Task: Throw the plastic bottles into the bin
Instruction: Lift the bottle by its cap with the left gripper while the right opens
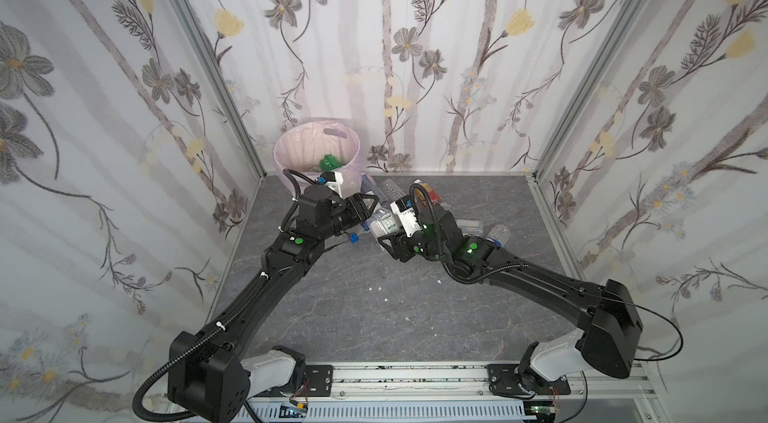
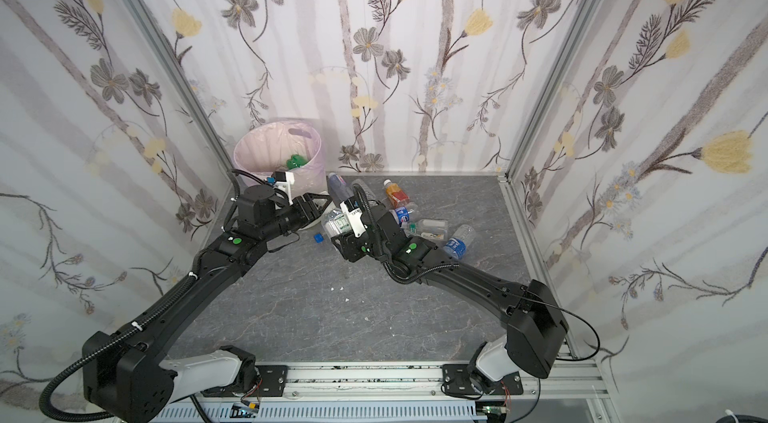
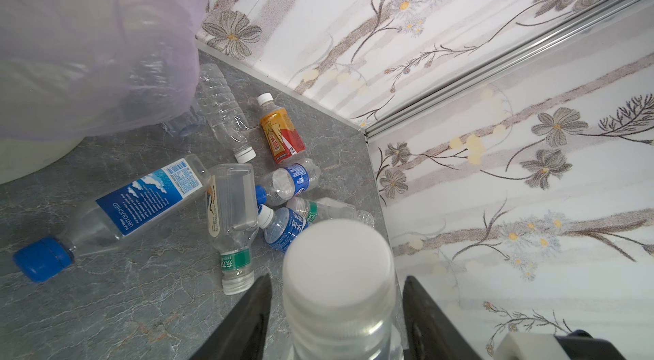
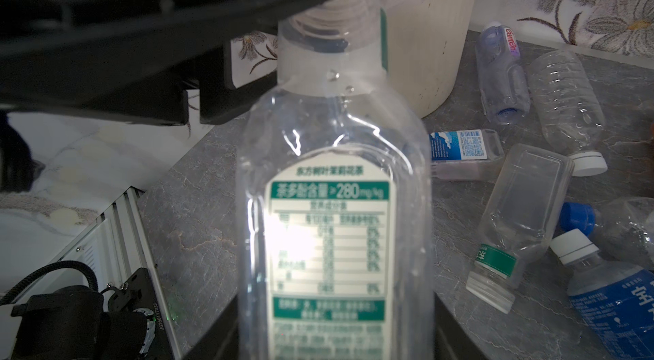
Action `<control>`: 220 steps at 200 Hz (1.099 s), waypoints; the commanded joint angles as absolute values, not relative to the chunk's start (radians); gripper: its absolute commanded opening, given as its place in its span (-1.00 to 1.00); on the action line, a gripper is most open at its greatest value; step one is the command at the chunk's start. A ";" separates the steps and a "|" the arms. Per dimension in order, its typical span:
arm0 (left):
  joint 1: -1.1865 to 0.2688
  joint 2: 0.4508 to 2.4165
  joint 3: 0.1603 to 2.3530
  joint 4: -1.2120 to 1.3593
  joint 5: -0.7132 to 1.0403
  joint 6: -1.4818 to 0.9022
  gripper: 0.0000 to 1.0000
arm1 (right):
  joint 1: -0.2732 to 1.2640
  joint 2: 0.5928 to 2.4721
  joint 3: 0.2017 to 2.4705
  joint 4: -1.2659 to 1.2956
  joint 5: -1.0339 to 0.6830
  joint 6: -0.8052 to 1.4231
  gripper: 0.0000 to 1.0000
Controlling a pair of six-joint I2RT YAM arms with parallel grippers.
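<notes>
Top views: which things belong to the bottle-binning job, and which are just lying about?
Job: bin; green bottle in it; clear bottle in the right hand; orange-red bottle and other loose bottles on the table.
Lying about: white scraps on the table.

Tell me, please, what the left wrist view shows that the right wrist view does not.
Only the left wrist view shows the orange-red bottle and, end-on, the white cap of the held bottle. Only the right wrist view shows that bottle's green-and-white label face-on. Both show the held bottle itself, the bin, the square clear bottle and the blue cloud-print bottle, which both lie on the grey table.
</notes>
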State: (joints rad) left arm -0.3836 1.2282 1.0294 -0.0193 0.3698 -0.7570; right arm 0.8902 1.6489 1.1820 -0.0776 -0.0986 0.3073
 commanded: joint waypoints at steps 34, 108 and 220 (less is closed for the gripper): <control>-0.384 1.218 1.052 0.001 0.348 -0.693 -0.06 | 0.894 1.663 1.195 -0.028 -0.112 0.290 0.11; -0.369 1.212 1.158 -0.002 0.206 -0.586 -0.27 | 0.888 1.624 1.205 -0.032 -0.089 0.262 0.99; -0.367 1.230 1.497 0.016 -0.335 -0.207 -0.29 | 0.871 1.665 1.403 -0.085 0.016 0.276 0.99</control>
State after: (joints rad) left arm -0.3691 1.2209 1.4456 -0.0254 -0.1917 -0.3389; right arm 0.8734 1.6382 1.3399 -0.0864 -0.0158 0.2794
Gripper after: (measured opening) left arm 0.398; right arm 0.995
